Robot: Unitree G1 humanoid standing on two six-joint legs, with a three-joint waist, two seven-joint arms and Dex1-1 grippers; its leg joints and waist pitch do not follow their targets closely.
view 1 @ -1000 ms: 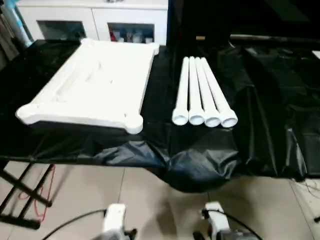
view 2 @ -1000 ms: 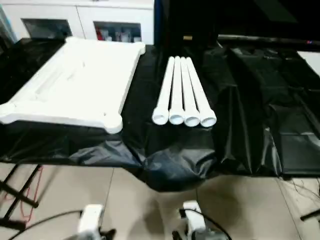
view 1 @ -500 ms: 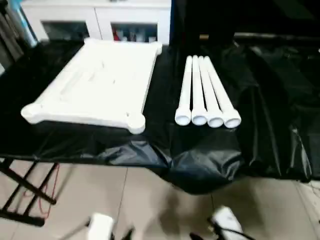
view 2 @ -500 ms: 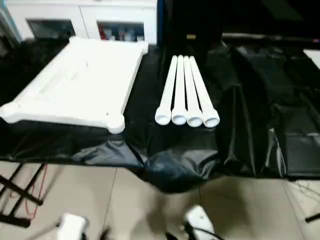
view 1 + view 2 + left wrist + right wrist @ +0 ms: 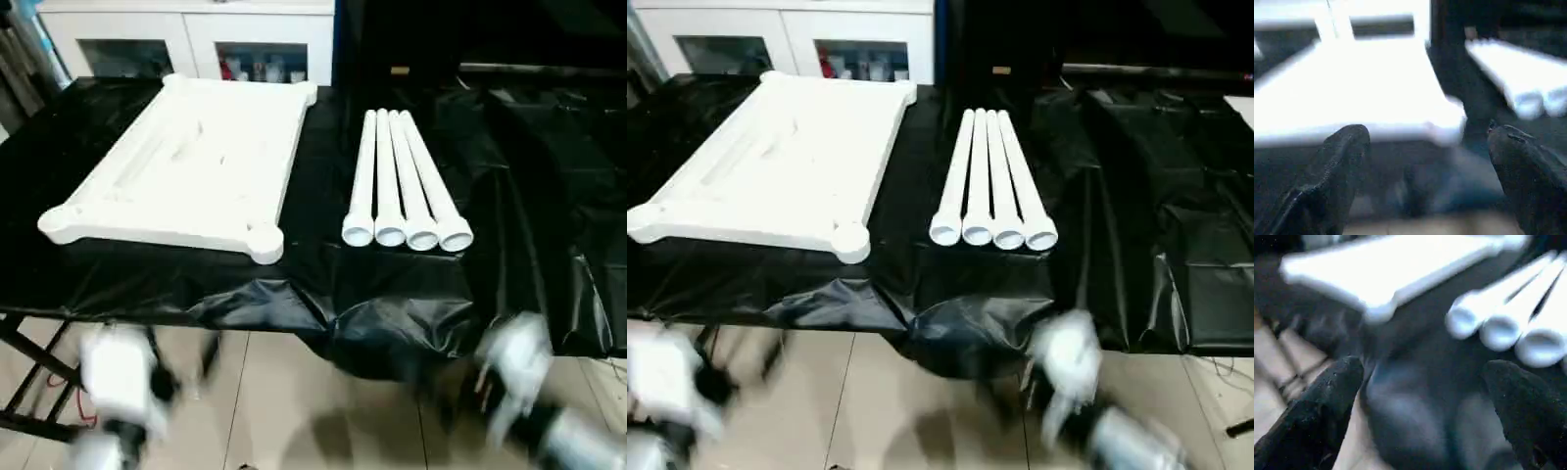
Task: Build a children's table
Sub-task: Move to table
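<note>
The white tabletop (image 5: 191,162) lies flat on the black-covered table, left of centre, with round sockets at its corners. To its right, several white tube legs (image 5: 400,181) lie side by side, their open ends facing me. Both of my grippers are held just in front of the table's front edge, a little above the height of its top: the left arm (image 5: 118,377) in front of the tabletop's near corner, the right arm (image 5: 519,367) in front of and right of the legs. My left gripper (image 5: 1427,134) and right gripper (image 5: 1424,367) are both open, with nothing between their fingers.
A black plastic sheet (image 5: 392,304) covers the table and sags over its front edge. A white cabinet (image 5: 196,44) with glass fronts stands behind the table. A black folding stand (image 5: 29,367) is on the tiled floor (image 5: 294,401) at lower left.
Both arms have come up from the bottom edge and spread apart, the left one leftward and the right one rightward. Tabletop and legs have not moved.
</note>
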